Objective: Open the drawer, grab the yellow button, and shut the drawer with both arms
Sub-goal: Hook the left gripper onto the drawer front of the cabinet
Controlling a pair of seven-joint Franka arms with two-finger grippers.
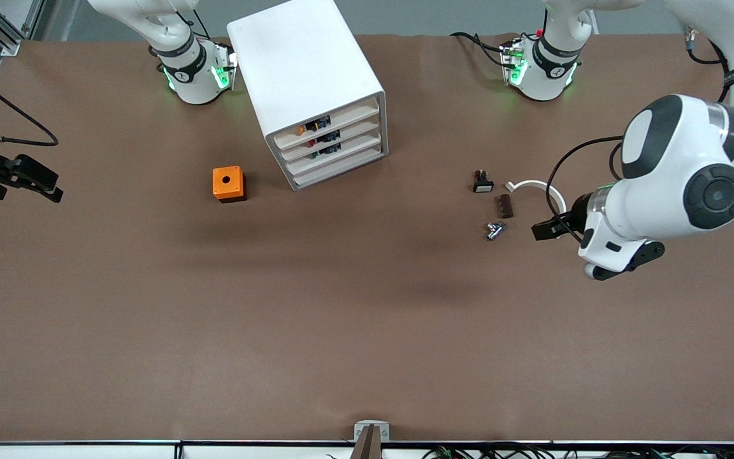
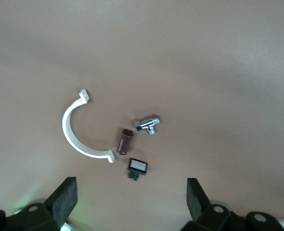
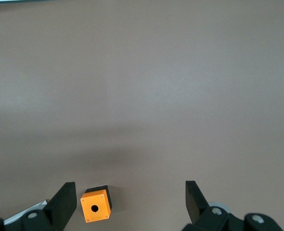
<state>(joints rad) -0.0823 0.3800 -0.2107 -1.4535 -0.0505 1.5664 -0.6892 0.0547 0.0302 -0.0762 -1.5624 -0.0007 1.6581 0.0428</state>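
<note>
Brown matting covers the table (image 1: 367, 319), on which a white cabinet (image 1: 306, 70) is set between the two arm bases. No step has yet been started: the drawer (image 1: 332, 124), topmost of three, is seen closed, and the button (image 1: 302, 130), its orange cap just visible through the drawer's slanted front, lies inside it. The lower drawers are seen to hold small dark parts with red and green caps. The left gripper (image 1: 548, 228) is held with fingers spread and empty over bare table, just beside a white curved clip (image 1: 536, 188), a brown cylinder (image 1: 505, 206), a chrome fitting (image 1: 494, 230) and a small black piece with a white face (image 1: 483, 183), all well apart from the cabinet. The right gripper (image 1: 26, 178) is likewise held wide and empty at its own end of the table, with an orange square box (image 1: 229, 183) lying between it and the cabinet. For the opening to go well, the cabinet would probably best be steadied by one gripper while the lip is hooked by the other and drawn straight along the cabinet's slanted axis; otherwise the light cabinet may be dragged or twisted. Only a partial pull should be needed to expose the button.
</note>
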